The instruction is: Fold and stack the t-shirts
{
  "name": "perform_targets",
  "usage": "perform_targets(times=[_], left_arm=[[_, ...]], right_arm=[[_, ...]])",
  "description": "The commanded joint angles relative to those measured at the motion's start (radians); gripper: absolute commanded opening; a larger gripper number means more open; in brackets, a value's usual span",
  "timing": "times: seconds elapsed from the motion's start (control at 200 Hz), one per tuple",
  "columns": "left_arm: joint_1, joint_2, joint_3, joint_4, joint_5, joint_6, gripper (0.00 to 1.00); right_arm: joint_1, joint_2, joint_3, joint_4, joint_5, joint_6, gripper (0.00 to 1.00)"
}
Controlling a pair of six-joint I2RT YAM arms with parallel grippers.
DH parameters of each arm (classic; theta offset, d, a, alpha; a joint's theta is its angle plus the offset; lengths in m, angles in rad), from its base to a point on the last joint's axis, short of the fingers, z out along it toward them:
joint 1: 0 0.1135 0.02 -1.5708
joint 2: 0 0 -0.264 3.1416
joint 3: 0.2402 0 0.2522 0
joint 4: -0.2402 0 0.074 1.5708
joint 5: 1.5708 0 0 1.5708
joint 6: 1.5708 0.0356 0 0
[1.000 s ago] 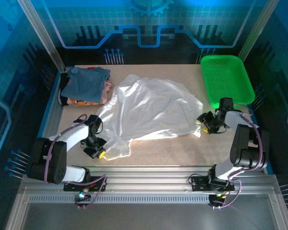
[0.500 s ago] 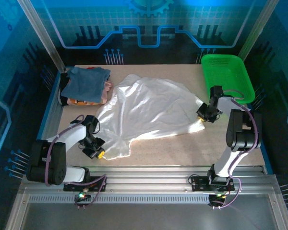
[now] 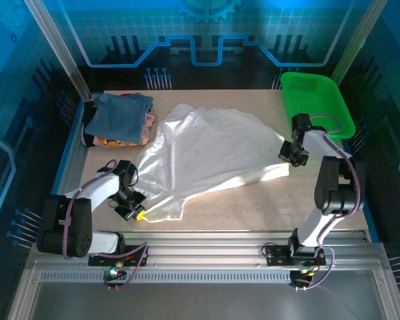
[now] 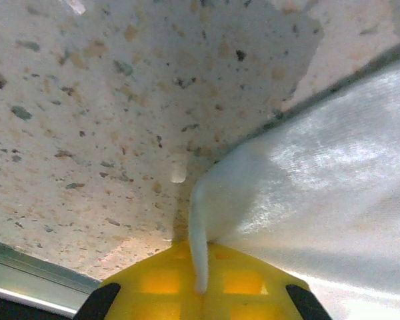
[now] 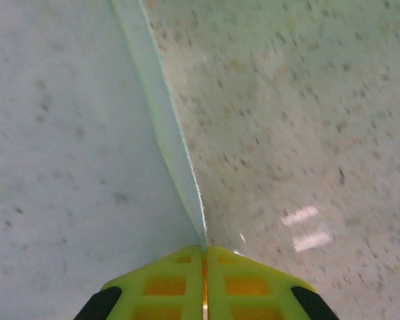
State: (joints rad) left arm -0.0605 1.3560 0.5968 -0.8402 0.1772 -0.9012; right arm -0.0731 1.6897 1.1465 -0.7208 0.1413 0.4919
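Note:
A large thin white t-shirt (image 3: 207, 153) lies spread across the middle of the table. My left gripper (image 3: 139, 215) is shut on its near-left corner; in the left wrist view the white hem (image 4: 201, 247) runs between the yellow pads (image 4: 160, 280). My right gripper (image 3: 285, 159) is shut on the shirt's right edge, where a thin fold of cloth (image 5: 177, 153) enters the closed yellow pads (image 5: 247, 283). Folded t-shirts are stacked at the back left, a slate-blue one (image 3: 120, 115) on top with pink (image 3: 149, 123) and orange (image 3: 107, 141) edges showing beneath.
A green plastic mesh basket (image 3: 315, 107) stands at the back right, just behind the right arm. The speckled tabletop (image 3: 253, 207) is bare in front of the shirt. A metal rail (image 3: 200, 257) runs along the near edge.
My right gripper, already at the shirt's right edge, shut on it and pulled that edge taut. The left gripper has held its corner throughout.

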Motion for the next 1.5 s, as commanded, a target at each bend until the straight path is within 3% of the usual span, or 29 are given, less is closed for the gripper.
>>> perform_targets(times=[0.0, 0.09, 0.16, 0.205, 0.355, 0.495, 0.76, 1.061, 1.496], left_arm=[[-0.002, 0.006, -0.034, 0.470, 0.134, 0.040, 0.00], [-0.004, 0.005, -0.055, 0.500, 0.158, 0.037, 0.00], [-0.007, 0.002, -0.071, 0.521, 0.168, 0.029, 0.00], [-0.008, 0.000, -0.078, 0.527, 0.169, 0.028, 0.00], [-0.009, 0.016, -0.081, 0.540, 0.180, 0.032, 0.00], [-0.010, 0.031, -0.078, 0.555, 0.189, 0.035, 0.00], [-0.011, 0.029, -0.077, 0.552, 0.193, 0.045, 0.00], [-0.012, 0.012, -0.087, 0.548, 0.192, 0.043, 0.00], [-0.013, -0.029, -0.086, 0.521, 0.186, 0.041, 0.00]], right_arm=[[-0.008, -0.180, -0.092, -0.014, 0.059, 0.005, 0.13], [-0.023, -0.303, -0.191, -0.027, 0.069, 0.017, 0.22], [-0.034, -0.388, -0.253, -0.033, 0.051, 0.026, 0.38], [-0.045, -0.436, -0.282, -0.044, 0.043, 0.042, 0.40], [-0.076, -0.499, -0.330, -0.005, -0.184, 0.071, 0.49], [-0.045, -0.394, -0.279, 0.019, -0.324, 0.111, 0.47], [-0.038, -0.203, -0.221, 0.044, -0.278, 0.149, 0.37], [-0.034, -0.086, -0.170, 0.058, -0.221, 0.163, 0.33], [-0.026, -0.024, -0.156, 0.030, -0.197, 0.159, 0.32]])
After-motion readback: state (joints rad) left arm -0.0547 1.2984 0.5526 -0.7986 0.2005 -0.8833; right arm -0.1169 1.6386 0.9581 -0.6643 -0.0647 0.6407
